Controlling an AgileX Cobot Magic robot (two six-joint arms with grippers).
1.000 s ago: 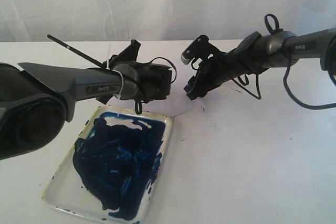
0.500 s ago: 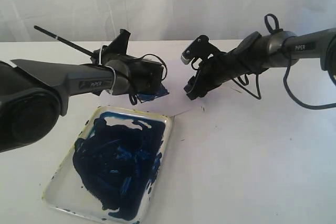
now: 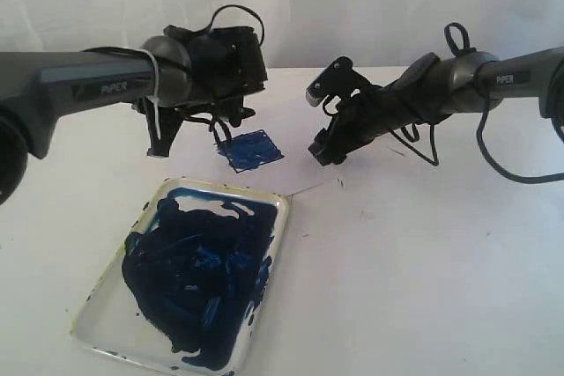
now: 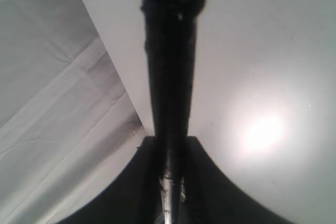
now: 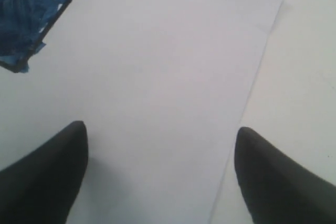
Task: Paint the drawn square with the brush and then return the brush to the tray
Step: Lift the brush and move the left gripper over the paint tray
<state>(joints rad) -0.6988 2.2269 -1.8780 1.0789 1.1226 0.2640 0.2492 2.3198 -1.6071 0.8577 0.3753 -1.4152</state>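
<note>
The drawn square (image 3: 251, 150) lies on the white paper (image 3: 295, 116), scribbled full of blue; one corner of it shows in the right wrist view (image 5: 23, 9). The tray (image 3: 283, 217), smeared with dark blue paint, sits in front of the paper. My left gripper (image 4: 169, 141) is shut on the brush (image 4: 169, 66), whose black handle runs out ahead of the jaws. In the exterior view that gripper (image 3: 166, 125) hangs left of the square, above the table, and the brush is mostly hidden. My right gripper (image 3: 319, 149) (image 5: 160, 135) stands open just over the paper, right of the square.
A white curtain hangs behind the white table (image 3: 423, 270). The paper's right edge (image 5: 252, 93) runs between the right fingers. Cables (image 3: 432, 143) loop off the right arm.
The left arm has lifted and swung back and left, uncovering the blue square. The brush handle that stuck out to the upper left no longer shows. The right arm has not moved.
</note>
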